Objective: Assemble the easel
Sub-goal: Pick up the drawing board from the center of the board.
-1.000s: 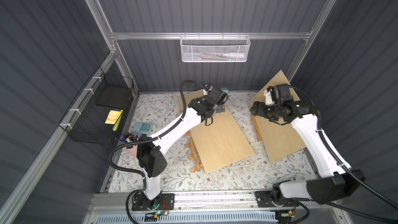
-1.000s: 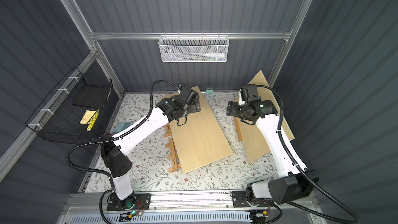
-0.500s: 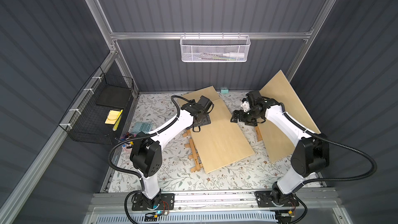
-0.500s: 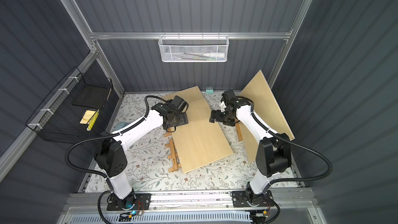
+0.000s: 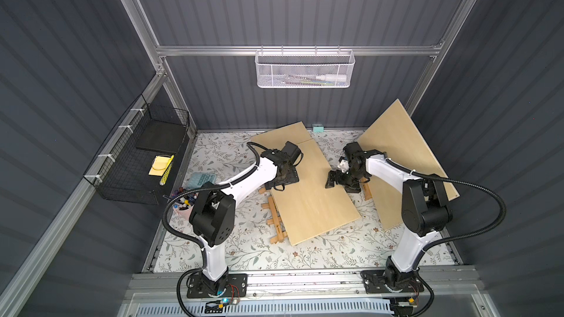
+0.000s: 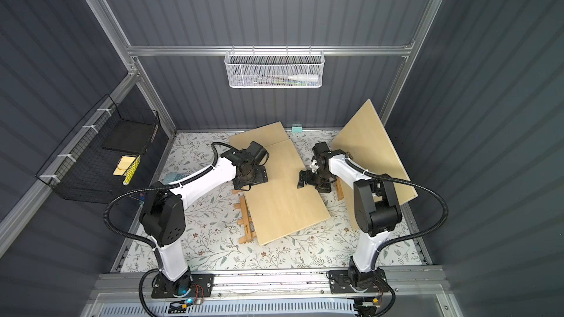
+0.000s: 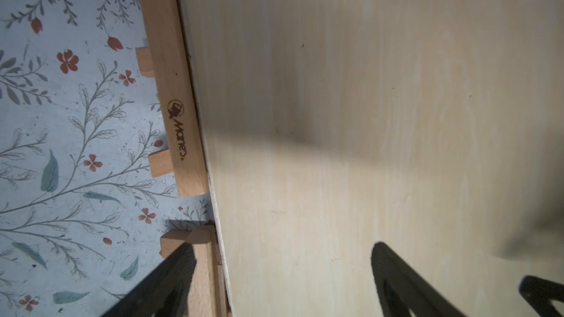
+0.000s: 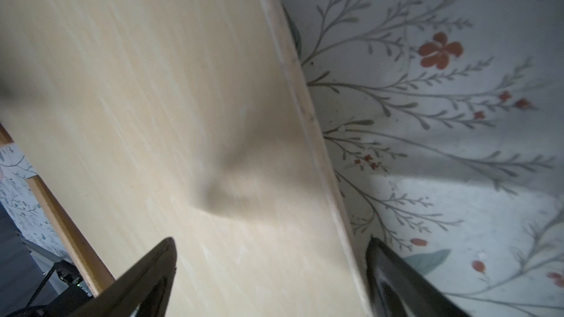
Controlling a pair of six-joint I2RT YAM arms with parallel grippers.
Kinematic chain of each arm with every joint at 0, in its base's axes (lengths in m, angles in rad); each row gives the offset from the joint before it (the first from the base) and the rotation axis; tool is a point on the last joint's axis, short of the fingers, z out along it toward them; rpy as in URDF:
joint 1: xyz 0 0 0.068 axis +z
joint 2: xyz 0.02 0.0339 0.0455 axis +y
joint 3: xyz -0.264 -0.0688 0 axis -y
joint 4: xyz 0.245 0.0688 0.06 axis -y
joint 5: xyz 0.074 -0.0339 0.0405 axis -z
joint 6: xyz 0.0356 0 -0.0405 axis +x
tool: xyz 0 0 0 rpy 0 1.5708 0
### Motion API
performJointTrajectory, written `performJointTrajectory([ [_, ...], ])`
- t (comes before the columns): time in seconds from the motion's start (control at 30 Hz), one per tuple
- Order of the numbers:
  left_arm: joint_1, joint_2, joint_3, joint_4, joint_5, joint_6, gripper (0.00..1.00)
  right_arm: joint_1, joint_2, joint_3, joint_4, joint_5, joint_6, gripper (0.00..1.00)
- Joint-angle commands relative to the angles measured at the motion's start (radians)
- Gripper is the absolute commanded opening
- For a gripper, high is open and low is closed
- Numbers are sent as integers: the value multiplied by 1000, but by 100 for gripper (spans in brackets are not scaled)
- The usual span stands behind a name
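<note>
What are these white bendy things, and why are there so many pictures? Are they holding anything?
They are two robot arms, each ending in a pincer. Two pictures look down from above on the whole table; the other two come from small cameras on the wrists. On the flowery table a board lies on a wooden easel frame, and a second board leans by the wall. The left pincer and right pincer are both open over the flat board's opposite edges. Neither holds anything.

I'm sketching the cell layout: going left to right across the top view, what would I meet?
Black wire basket → pink pen cup → wooden easel frame → flat board → leaning board.
</note>
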Motion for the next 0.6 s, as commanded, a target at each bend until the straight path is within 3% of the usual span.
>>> performJointTrajectory([
  [0.0,-1,13,-31,-19,1,-18,92,4,-7,-23,65,-144,-16,96],
  [0.1,-1,13,-60,-24,-18,-35,91,6,-11,-38,112,-240,-3,96],
  [0.57,3,15,-166,74,-59,-55,87,10,-17,-22,195,-446,-2,93],
])
